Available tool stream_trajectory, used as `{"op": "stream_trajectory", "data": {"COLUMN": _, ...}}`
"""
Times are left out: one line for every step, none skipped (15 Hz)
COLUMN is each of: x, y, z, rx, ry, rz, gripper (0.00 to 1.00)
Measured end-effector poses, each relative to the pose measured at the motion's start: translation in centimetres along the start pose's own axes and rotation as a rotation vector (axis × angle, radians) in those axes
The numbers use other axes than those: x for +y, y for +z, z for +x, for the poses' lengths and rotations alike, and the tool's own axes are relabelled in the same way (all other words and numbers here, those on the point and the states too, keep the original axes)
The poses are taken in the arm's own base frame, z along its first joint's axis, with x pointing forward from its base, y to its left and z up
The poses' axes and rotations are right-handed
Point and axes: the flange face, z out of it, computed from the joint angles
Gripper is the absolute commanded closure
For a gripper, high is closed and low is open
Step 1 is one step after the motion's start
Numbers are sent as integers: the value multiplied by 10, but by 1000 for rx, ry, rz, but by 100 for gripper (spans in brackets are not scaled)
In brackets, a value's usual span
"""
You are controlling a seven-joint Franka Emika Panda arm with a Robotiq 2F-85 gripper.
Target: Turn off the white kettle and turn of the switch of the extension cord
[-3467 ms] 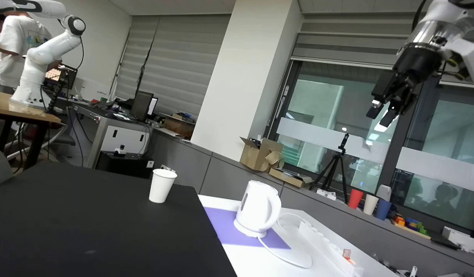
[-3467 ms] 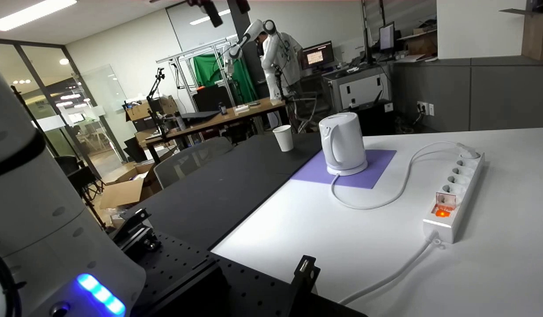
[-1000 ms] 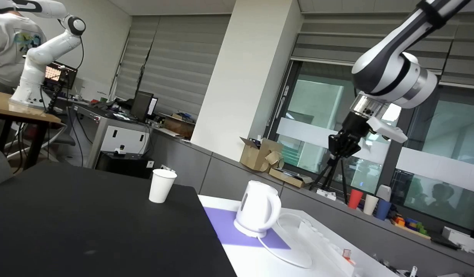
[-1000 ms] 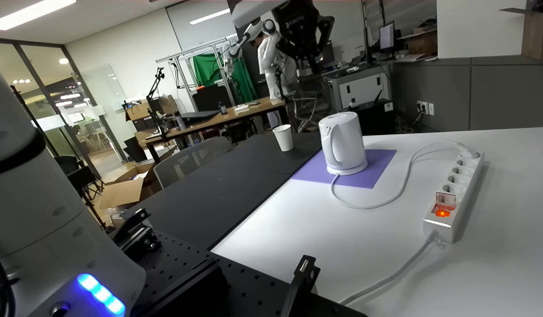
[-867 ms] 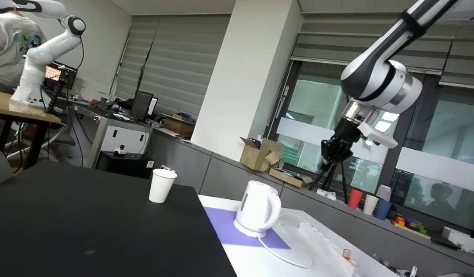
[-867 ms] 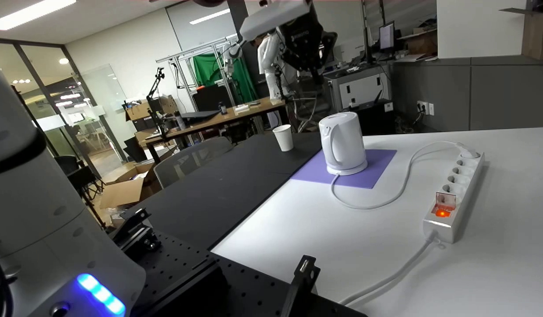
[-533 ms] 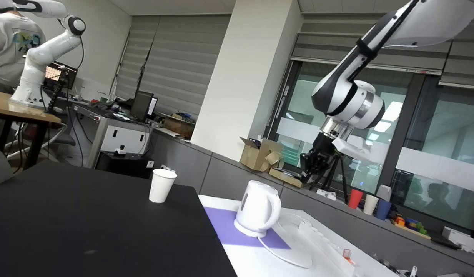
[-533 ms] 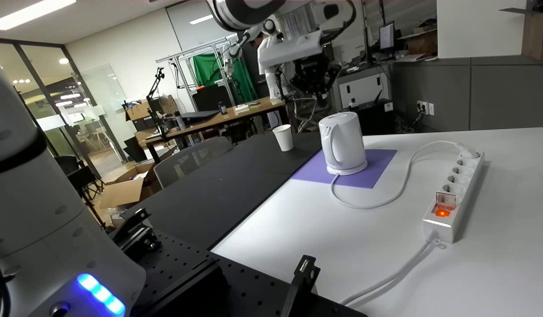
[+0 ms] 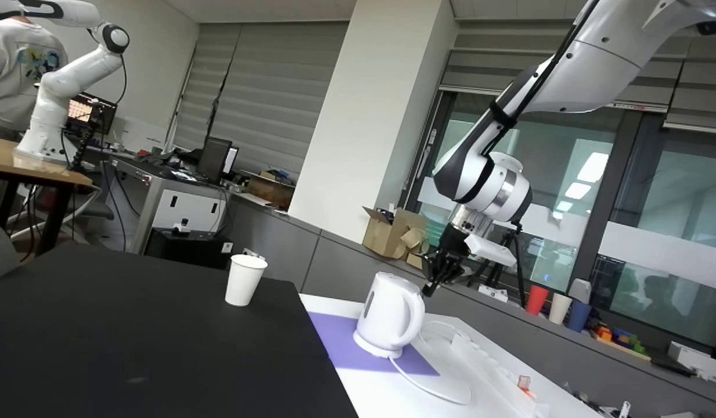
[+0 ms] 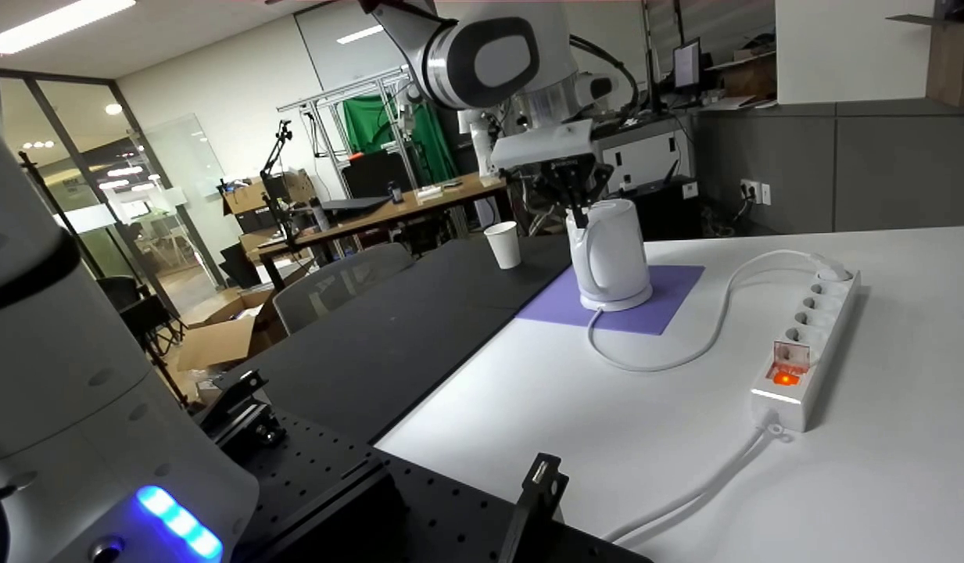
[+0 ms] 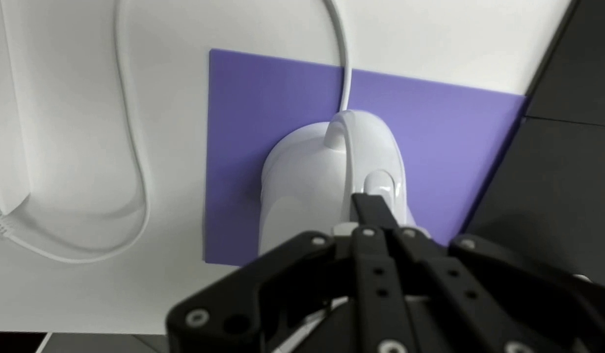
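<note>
One clenched gripper (image 10: 580, 219) hangs by the white kettle (image 10: 624, 258), fingertips (image 11: 375, 210) near its upper handle (image 11: 376, 142); the extension cord (image 10: 819, 332) lies apart from the kettle.

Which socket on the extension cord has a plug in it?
The one under the white plug, at the end farthest from the lit orange switch; the other sockets show bare holes.

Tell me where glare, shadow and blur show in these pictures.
In the wrist view, the gripper looks slightly blurred and the kettle shades the mat; in an exterior view, the extension cord casts a shadow; in an exterior view, the window mirrors bright lights.
</note>
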Motion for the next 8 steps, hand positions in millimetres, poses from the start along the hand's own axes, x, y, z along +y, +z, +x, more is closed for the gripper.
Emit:
{"op": "stream_trajectory", "data": {"x": 0, "y": 5, "z": 3, "rx": 10, "ry": -7, "rz": 3, "gripper": 100}}
{"op": "stream_trajectory", "data": {"x": 0, "y": 8, "z": 5, "rx": 18, "ry": -16, "rz": 5, "gripper": 100}}
{"op": "stream_trajectory", "data": {"x": 0, "y": 10, "z": 7, "rx": 27, "ry": -24, "rz": 5, "gripper": 100}}
{"op": "stream_trajectory", "data": {"x": 1, "y": 12, "z": 9, "rx": 34, "ry": -30, "rz": 6, "gripper": 100}}
{"op": "stream_trajectory", "data": {"x": 1, "y": 13, "z": 10, "rx": 41, "ry": -37, "rz": 7, "gripper": 100}}
{"op": "stream_trajectory", "data": {"x": 2, "y": 12, "z": 11, "rx": 48, "ry": -40, "rz": 8, "gripper": 100}}
{"op": "stream_trajectory", "data": {"x": 2, "y": 12, "z": 12, "rx": 53, "ry": -45, "rz": 8, "gripper": 100}}
{"op": "stream_trajectory", "data": {"x": 3, "y": 12, "z": 12, "rx": 59, "ry": -44, "rz": 10, "gripper": 100}}
